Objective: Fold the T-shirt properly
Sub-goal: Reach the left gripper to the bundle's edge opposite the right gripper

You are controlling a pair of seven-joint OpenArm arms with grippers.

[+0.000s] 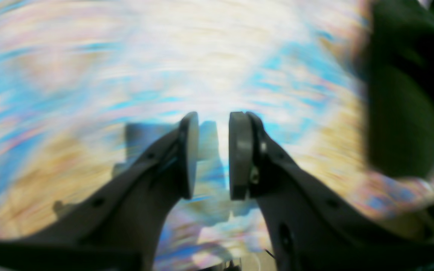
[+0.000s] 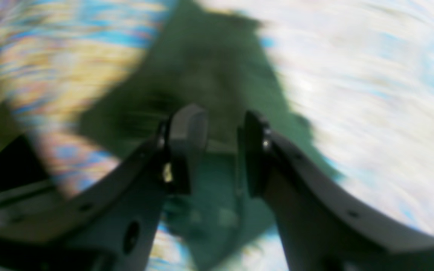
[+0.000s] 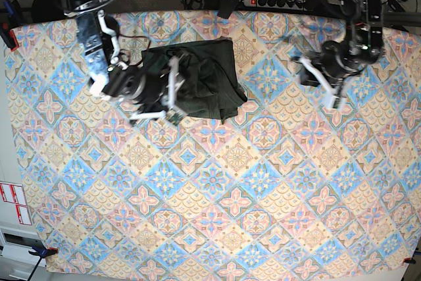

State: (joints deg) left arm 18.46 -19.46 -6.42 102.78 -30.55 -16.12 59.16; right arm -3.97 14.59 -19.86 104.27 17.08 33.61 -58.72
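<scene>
Both wrist views are smeared by motion blur, so the patterned tablecloth (image 3: pixel 217 195) reads there only as streaks of blue, cream and tan, and no weave or seam of the T-shirt (image 3: pixel 200 83) can be made out. In the base view, the right arm stands at the left, its body covering the shirt's left edge; the right gripper (image 3: pixel 172 90) sits over the bunched garment, and its wrist view shows the jaws parted with green cloth beyond them, though blur hides whether they touch it. The shirt lies crumpled near the cloth's far edge, left of centre. Well apart to the right, the left gripper (image 3: pixel 331 90) hovers over bare cloth, jaws parted, nothing between them.
</scene>
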